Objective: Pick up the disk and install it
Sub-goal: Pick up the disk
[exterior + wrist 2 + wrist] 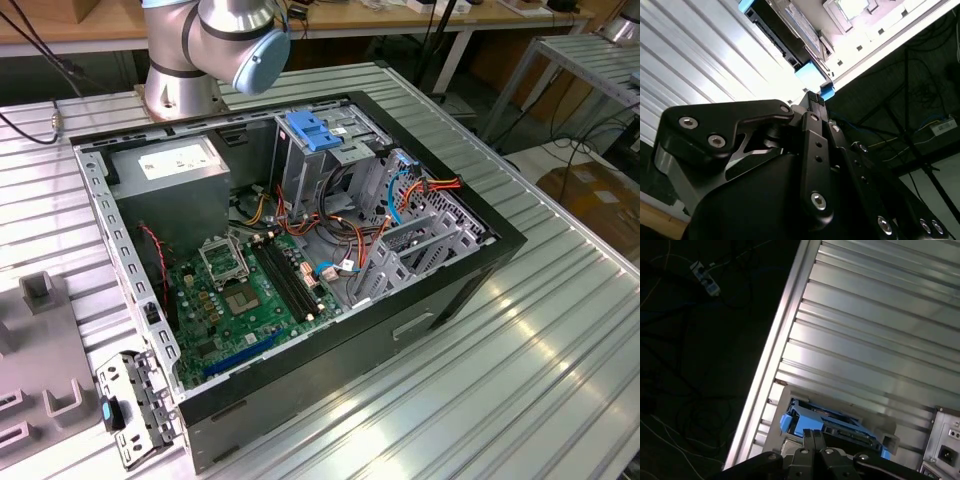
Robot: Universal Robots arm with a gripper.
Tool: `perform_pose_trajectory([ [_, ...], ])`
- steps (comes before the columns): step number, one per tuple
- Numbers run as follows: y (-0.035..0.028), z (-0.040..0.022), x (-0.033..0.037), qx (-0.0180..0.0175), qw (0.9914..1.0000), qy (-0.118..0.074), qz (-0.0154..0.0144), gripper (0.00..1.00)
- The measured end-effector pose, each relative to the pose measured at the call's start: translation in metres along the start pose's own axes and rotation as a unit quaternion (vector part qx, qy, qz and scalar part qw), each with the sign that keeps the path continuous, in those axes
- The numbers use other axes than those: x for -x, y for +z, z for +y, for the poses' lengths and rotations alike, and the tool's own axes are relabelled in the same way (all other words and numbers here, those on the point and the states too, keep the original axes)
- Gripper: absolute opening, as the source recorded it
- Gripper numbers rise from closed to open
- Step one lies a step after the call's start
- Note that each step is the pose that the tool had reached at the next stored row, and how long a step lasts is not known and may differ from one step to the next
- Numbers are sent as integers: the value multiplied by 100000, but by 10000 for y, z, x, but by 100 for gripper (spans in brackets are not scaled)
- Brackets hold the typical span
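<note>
Surface [560, 330]: ribbed bare aluminium, satin finish, streaked with glare.
Case [300, 385]: matt black outer shell, dull grey sheet steel inside.
Board [240, 300]: green, lightly glossy.
Power supply [175, 200]: matt grey metal with a white paper sticker [175, 158].
Latch [312, 130]: smooth blue plastic.
Disk [792, 37]: blue plastic rails, dark matt edge.
Gripper [813, 96]: matt black metal, bright screw heads.

Glare: ribbed table [700, 45] beyond the claw [814, 97] is washing out white
Shadow: floor [695, 380] beside the claw is lying dark
</note>
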State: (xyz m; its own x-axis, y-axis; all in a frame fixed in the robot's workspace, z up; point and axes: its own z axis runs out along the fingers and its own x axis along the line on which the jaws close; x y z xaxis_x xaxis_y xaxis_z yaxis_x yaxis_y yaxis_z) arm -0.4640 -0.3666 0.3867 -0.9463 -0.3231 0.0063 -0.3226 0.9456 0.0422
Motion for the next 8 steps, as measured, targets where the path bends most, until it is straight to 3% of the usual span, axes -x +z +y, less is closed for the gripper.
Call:
perform_pose_trajectory([
  [3,0,0,0,-8,99991,-1327,57,11],
  [8,0,0,0,-28,99905,-4352,182,11],
])
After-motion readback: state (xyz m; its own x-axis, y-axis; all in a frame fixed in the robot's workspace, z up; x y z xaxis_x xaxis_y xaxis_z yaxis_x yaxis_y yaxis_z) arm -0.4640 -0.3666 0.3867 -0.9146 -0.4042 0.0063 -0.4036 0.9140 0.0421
